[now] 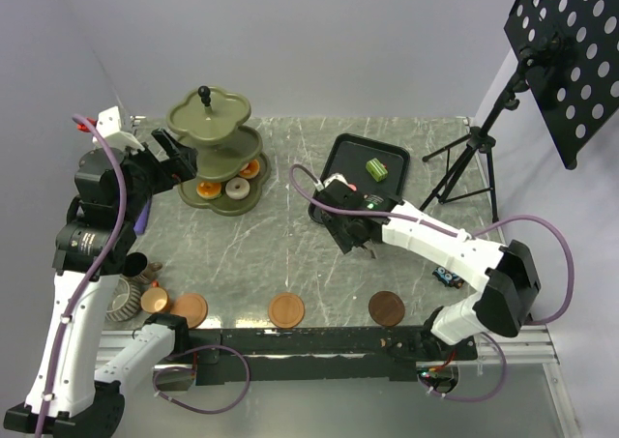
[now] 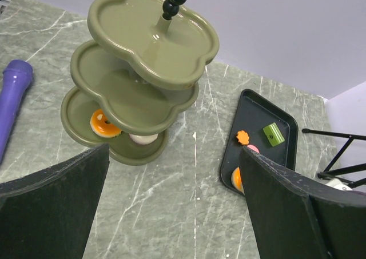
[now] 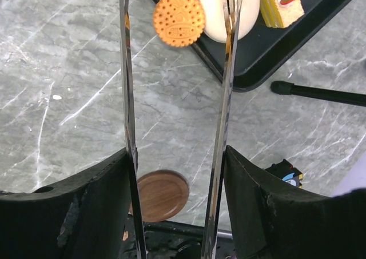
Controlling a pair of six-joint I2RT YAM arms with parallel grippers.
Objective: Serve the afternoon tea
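Observation:
The olive-green three-tier stand [image 1: 215,133] stands at the back left, with orange [image 1: 208,189] and pale [image 1: 235,189] pastries on its bottom tier. My left gripper [image 1: 174,160] hovers open just left of it. In the left wrist view the stand [image 2: 143,70] shows an orange pastry [image 2: 104,123] on its lowest tier. My right gripper [image 3: 177,202] holds the metal tongs [image 3: 127,99]. Their arms are spread, with the tips over the black tray [image 3: 263,59] near a round biscuit [image 3: 179,19] and a white pastry [image 3: 214,10]. A green pastry [image 1: 376,169] lies on the tray.
Three brown saucers [image 1: 189,310] [image 1: 286,310] [image 1: 387,308] line the near edge. The striped grey [image 1: 124,298], copper [image 1: 155,300] and dark [image 1: 135,264] cups cluster at the near left. A purple cylinder [image 2: 14,99] lies left of the stand. A tripod [image 1: 474,158] stands at the back right.

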